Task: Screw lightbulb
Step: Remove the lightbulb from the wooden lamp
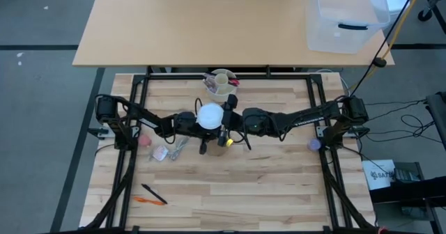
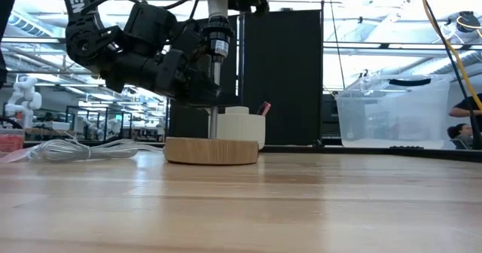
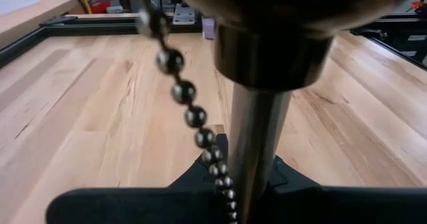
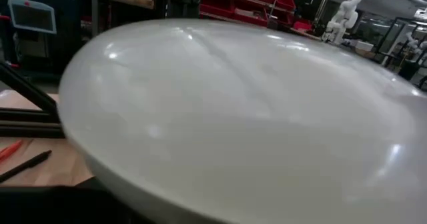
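A table lamp stands on its round wooden base point(image 2: 211, 150), with a thin metal stem point(image 2: 213, 121) and a dark socket point(image 2: 218, 42) on top; a bead chain point(image 3: 193, 114) hangs beside the stem point(image 3: 257, 137). The white lightbulb point(image 1: 209, 115) sits over the socket, dome up, and fills the right wrist view point(image 4: 253, 117). My left gripper point(image 1: 189, 124) reaches in from the table's left at the stem. My right gripper point(image 1: 224, 119) reaches in from the right at the bulb. The low view cuts the bulb off at its top edge. My left gripper is closed around the lamp's metal stem point(image 3: 250, 164) below the socket, coming level from the table's left, fingers across the stem. The lamp stands upright on its base. My right gripper is on the bulb's dome point(image 4: 200, 157), coming from the table's right. The bulb hides the fingers and the place of contact. The bulb is upright above the socket.
A cream cup with pens point(image 1: 221, 84) stands just beyond the lamp. A white cord point(image 2: 75, 149), a pink thing point(image 1: 145, 140) and small parts point(image 1: 174, 149) lie to the left. An orange and a black pen point(image 1: 150, 196) lie near left. A clear bin point(image 1: 345, 18) stands on the far table.
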